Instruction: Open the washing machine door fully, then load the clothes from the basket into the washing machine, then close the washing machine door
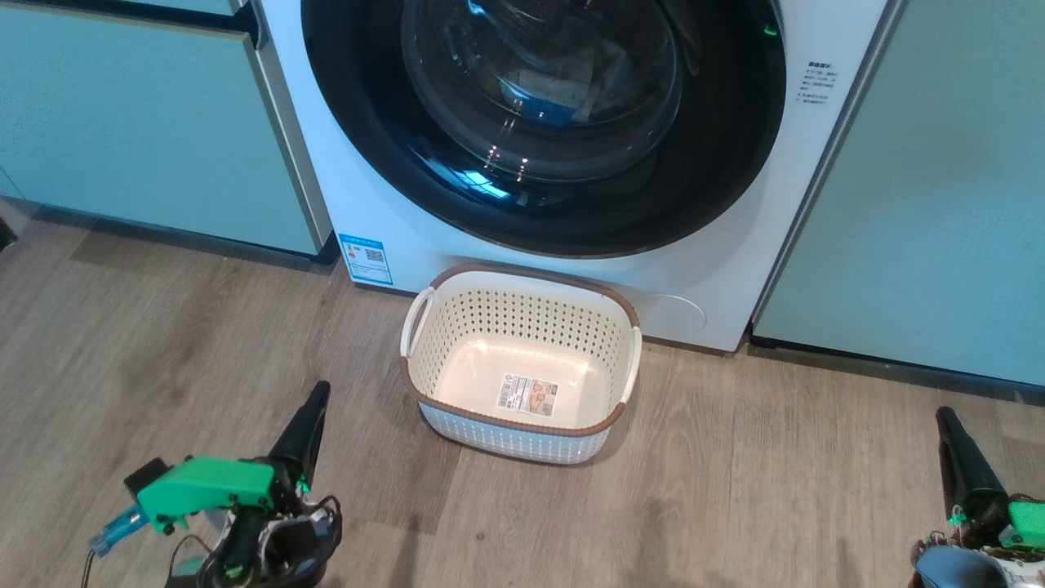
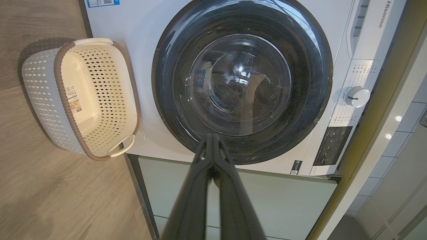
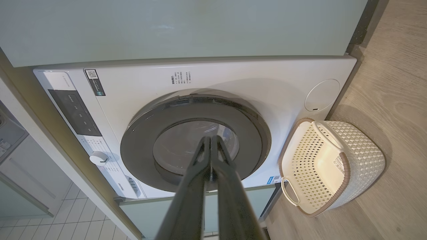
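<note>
Head view: washing machine door (image 1: 543, 122) sat shut against the washing machine (image 1: 735, 245), black rim seeming flush with the white front. Through the glass bowl, pale clothes (image 1: 555, 86) with a blue patch lay in the drum. The basket (image 1: 522, 322) stood on the wood floor (image 1: 775, 457) just in front of the machine, below the door, with nothing in it but the label on its base. Left gripper (image 1: 318, 392) low at the left, right gripper (image 1: 947, 420) low at the right, both well apart from basket and door, each pincer pressed together and holding nothing. Left wrist view: fingers met at the tips, aimed at the door's rim; the basket's inside was bare; the dial (image 2: 357, 96) sat off to one side. Right wrist view: same pinched fingers, door seen at a slant, no gap noted along the rim, though the latch itself could not be made out. Judgement: loading and closing looked done, so the step in hand was confirming the latch. If doubtful, best to press with closed fingertips on the black rim on the latch side, not on the glass, pushing straight at the machine, keeping the arm clear of the basket.
</note>
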